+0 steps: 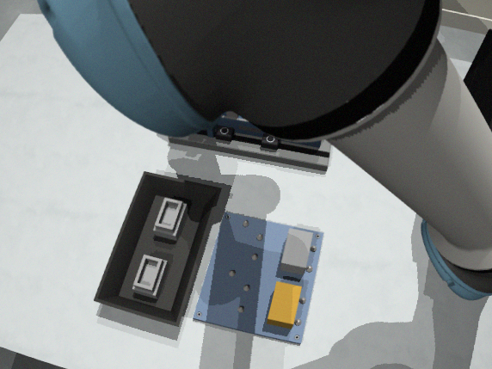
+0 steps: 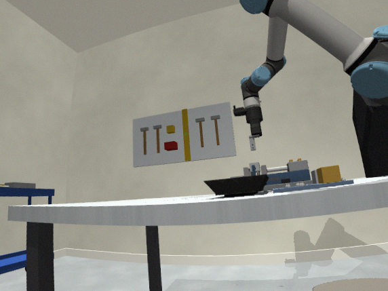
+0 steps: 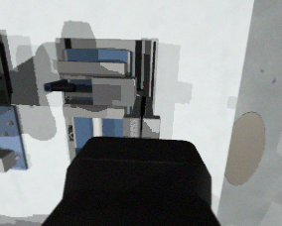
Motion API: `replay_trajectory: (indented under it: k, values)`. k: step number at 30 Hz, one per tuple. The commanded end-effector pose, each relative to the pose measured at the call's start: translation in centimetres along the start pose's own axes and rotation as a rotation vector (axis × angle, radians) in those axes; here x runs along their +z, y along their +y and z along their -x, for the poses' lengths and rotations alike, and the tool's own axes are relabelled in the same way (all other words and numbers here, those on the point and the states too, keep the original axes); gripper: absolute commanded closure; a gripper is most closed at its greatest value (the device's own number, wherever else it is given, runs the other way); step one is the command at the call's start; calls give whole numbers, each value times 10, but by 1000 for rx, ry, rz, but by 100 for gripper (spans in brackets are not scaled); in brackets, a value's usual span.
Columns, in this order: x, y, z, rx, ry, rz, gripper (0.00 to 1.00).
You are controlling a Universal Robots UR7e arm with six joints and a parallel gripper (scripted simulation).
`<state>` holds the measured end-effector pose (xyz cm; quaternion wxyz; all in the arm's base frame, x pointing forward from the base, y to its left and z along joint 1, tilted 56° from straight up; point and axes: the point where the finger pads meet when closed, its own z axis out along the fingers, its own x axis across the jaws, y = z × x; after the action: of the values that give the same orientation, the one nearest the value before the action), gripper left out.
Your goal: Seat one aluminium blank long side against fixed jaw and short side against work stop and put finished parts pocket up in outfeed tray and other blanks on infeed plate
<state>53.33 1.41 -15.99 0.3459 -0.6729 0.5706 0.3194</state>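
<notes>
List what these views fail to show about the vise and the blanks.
- Vise, top view: the arm covers all but one edge, hiding the opening.
- Vise opening, wrist view: too blurred to tell whether a blank is seated.
- Aluminium blank, exterior view: mostly behind the brass blank.
- Finished parts, exterior view: hidden by the outfeed tray wall.

We see a white table (image 1: 64,156) carrying a dark charcoal outfeed tray (image 1: 125,237) that holds two pale grey finished parts (image 1: 169,217) (image 1: 149,273). Beside it lies a light blue infeed plate (image 1: 228,276) dotted with small grey pins, bearing one silver-grey aluminium blank (image 1: 294,250) and one yellow-orange brass blank (image 1: 284,304). The vise (image 2: 288,171) is grey with blue sections. The arm (image 2: 319,24) is light grey with sky-blue joint caps and black bands, and its gripper (image 2: 252,144) is black with pale grey fingers. On the cream wall hangs a grey board (image 2: 152,150) with a mustard stripe, brown-handled hammers, and red and yellow blocks.
</notes>
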Motion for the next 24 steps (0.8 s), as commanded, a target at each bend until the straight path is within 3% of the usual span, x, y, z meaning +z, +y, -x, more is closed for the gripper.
replay_trajectory:
  k: [1,24]
  values:
    - [-3,-2,-2,-1,3,-4,100]
    - [9,1,0,1,-3,1,100]
